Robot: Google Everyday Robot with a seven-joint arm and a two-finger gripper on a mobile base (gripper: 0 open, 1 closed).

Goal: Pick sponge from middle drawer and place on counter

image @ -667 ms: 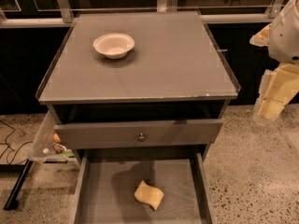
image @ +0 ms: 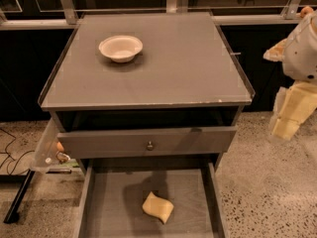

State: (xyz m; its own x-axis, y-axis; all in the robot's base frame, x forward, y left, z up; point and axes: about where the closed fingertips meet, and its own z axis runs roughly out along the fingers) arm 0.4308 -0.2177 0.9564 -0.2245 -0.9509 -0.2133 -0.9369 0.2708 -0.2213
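Little has changed in the last moment. The sponge (image: 158,208) lies where it lay, on the floor of the open middle drawer (image: 111,202). My pincer (image: 290,115) still hangs well off to the right of the bench (image: 188,68); it is wide open. I judge the reach has not yet begun.

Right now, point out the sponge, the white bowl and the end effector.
sponge (image: 158,207), camera view, centre of its top face.
white bowl (image: 120,47), camera view, its inner hollow.
end effector (image: 285,125), camera view, its lower end, at the picture's right edge.
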